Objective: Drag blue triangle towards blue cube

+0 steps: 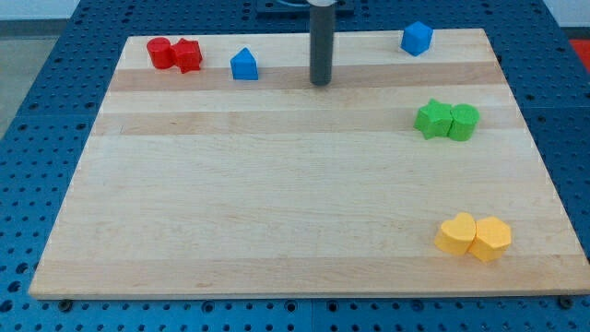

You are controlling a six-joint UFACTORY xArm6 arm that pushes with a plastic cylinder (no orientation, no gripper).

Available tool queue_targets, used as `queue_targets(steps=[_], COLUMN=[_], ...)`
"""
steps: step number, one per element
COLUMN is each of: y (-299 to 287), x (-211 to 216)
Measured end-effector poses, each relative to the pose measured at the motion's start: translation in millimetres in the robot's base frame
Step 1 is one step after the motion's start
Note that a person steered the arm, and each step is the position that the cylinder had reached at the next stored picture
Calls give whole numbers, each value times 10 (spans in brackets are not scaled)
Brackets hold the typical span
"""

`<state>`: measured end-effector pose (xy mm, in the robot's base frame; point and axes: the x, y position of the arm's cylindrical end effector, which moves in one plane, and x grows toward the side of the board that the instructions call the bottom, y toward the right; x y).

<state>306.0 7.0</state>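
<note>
The blue triangle sits near the view's top left on the wooden board. The blue cube sits at the view's top right, near the board's top edge. My tip rests on the board between them, to the right of the blue triangle and to the lower left of the blue cube, touching neither.
A red cylinder and a red star-like block touch at the top left. A green star and a green cylinder touch at the right. Two yellow blocks, a heart and a hexagon, touch at the bottom right.
</note>
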Motion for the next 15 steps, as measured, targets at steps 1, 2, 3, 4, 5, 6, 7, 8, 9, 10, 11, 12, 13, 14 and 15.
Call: queue_targets(steps=[1, 2, 3, 4, 5, 6, 7, 8, 9, 10, 11, 12, 13, 14, 15], y=[-344, -636, -867, -1037, -1145, -1154, -1154, -1153, -1153, -1161, -1161, -1161, -1161, -1161, -1108], x=[48, 70, 72, 72, 53, -36, -230, -330, -431, -535, -633, -745, -875, -889, -861])
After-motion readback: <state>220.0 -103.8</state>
